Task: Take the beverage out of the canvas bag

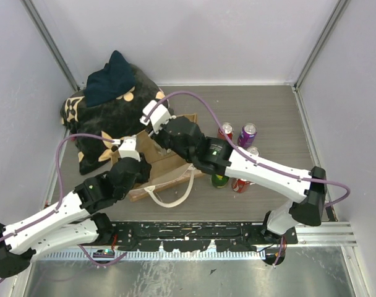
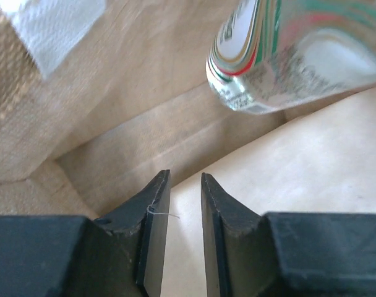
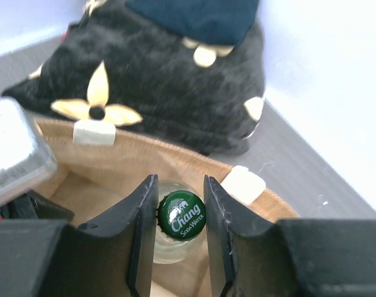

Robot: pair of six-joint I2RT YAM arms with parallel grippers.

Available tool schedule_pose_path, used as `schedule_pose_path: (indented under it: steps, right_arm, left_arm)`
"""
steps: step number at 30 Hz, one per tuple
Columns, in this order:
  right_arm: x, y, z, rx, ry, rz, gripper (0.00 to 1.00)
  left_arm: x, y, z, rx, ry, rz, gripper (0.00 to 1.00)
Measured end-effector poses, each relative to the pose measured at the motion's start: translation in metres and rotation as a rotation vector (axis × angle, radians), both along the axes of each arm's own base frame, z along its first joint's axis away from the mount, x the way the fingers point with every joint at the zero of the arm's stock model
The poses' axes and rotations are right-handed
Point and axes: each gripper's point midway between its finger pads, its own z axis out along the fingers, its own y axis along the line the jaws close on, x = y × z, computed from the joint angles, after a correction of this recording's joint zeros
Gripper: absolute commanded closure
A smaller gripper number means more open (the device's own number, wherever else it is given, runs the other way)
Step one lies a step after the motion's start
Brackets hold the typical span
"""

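The tan canvas bag [image 1: 168, 176] stands open at mid table, one cream handle [image 1: 173, 199] hanging at its front. My right gripper [image 1: 154, 137] is above it. In the right wrist view its fingers [image 3: 179, 179] are closed on either side of the green "Chang soda water" cap of a clear glass bottle [image 3: 182, 215], above the bag's rim [image 3: 145, 151]. My left gripper [image 1: 137, 162] is at the bag's left side. Its jaws [image 2: 185, 175] are nearly closed with the bag's pale wall [image 2: 114, 93] beyond them. The bottle's body [image 2: 293, 55] hangs tilted above the bag's floor.
A black cushion with tan flower marks [image 1: 114, 117] lies behind the bag with a dark blue cloth [image 1: 111, 77] on top. Right of the bag stand a red can [image 1: 225, 131], a purple can [image 1: 247, 133] and more drinks [image 1: 240, 184]. Pale walls close in the table.
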Motion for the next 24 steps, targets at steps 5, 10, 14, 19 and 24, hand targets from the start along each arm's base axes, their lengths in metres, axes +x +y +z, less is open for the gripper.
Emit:
schedule_pose_path:
  steps: [5,10,14,19,24]
  right_arm:
    - [0.005,-0.02,0.074,0.064,-0.135,-0.048,1.0]
    - [0.008,-0.052,0.14,0.11,-0.277,-0.131,1.0]
    - [0.014,-0.072,0.17,0.113,-0.36,-0.216,1.0]
    - [0.026,-0.101,0.185,0.075,-0.419,-0.35,1.0]
    - [0.048,-0.135,0.189,0.082,-0.42,-0.474,1.0]
  left_arm:
    - [0.017,-0.022,0.026,0.009,-0.088,-0.062,0.65]
    - [0.03,-0.043,0.034,0.031,-0.129,-0.109,0.65]
    - [0.036,-0.055,0.029,0.058,-0.132,-0.139,0.63]
    - [0.044,-0.063,0.026,0.076,-0.147,-0.159,0.62]
    - [0.07,-0.061,0.019,0.088,-0.14,-0.125,0.63]
